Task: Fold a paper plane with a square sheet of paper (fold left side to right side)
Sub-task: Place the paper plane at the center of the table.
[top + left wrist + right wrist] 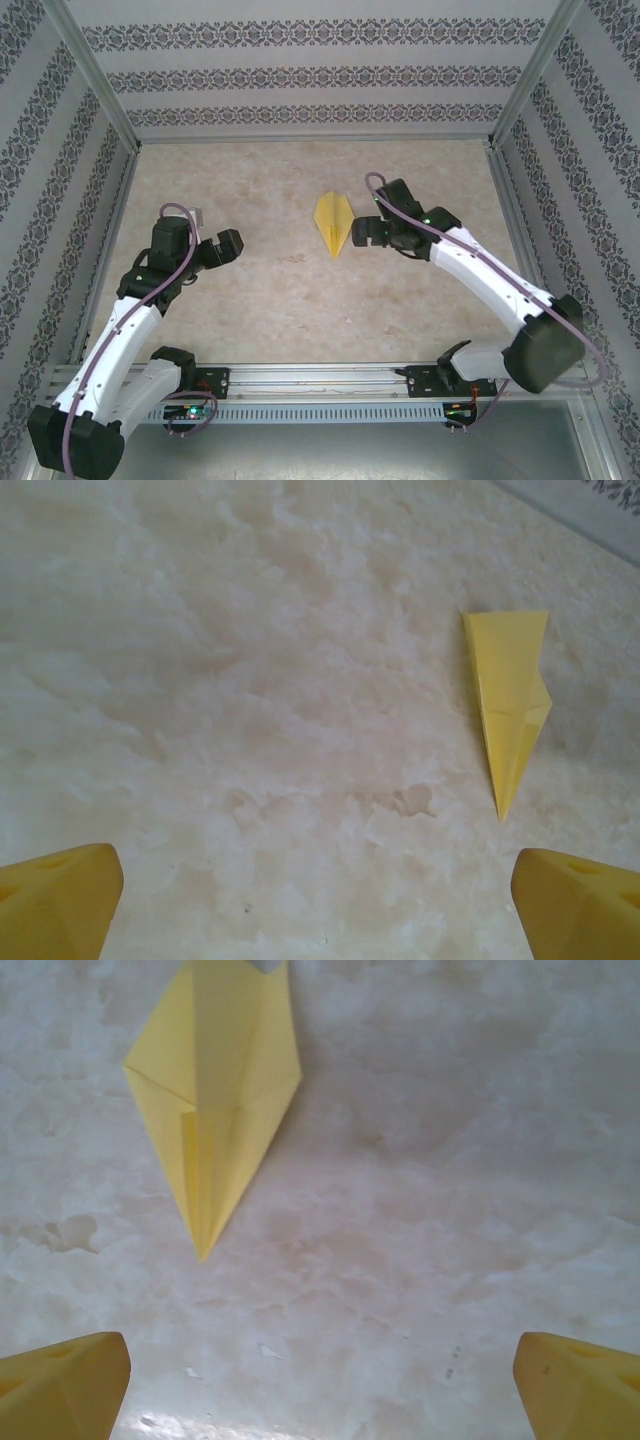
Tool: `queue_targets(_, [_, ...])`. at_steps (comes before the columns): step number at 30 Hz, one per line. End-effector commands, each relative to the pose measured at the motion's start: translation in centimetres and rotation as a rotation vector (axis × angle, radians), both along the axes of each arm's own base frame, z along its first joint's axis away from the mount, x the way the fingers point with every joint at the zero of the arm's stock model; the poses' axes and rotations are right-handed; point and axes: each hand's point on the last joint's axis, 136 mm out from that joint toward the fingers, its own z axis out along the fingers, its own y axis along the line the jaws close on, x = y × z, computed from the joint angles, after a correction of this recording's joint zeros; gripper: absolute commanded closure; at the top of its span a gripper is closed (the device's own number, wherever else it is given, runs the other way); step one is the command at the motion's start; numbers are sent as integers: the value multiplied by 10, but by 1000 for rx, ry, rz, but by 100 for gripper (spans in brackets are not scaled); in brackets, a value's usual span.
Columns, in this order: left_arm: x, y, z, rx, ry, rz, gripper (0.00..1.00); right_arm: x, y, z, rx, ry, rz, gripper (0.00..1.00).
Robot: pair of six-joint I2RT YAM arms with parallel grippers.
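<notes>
The square sheet of paper lies folded into a slim pale-yellow paper plane (334,222) flat on the marbled table, its point toward the near edge. My right gripper (363,232) stands just right of it, open and empty. In the right wrist view the plane (215,1090) lies ahead to the upper left of the open gripper (320,1390), apart from both yellow fingertips (60,1385). My left gripper (230,245) is open and empty well to the left. The left wrist view has the plane (510,695) far right, beyond the open gripper (320,910).
The beige marbled table (300,300) is boxed in by patterned walls (300,75) at the back and both sides. A metal rail (320,378) with the arm bases runs along the near edge.
</notes>
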Motion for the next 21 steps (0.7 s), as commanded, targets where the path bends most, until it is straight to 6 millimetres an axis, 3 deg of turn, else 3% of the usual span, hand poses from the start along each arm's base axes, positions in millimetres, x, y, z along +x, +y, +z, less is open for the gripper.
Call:
queue_targets(1, [-3, 13, 14, 55, -32, 28, 0, -8, -19, 3, -16, -47, 7, 2])
queue_targets(14, [-1, 22, 15, 76, -75, 67, 0, -29, -117, 21, 22, -307, -204, 2])
queue_targets(21, [2, 27, 12, 110, -85, 77, 0, -21, -146, 23, -70, -449, -253, 2])
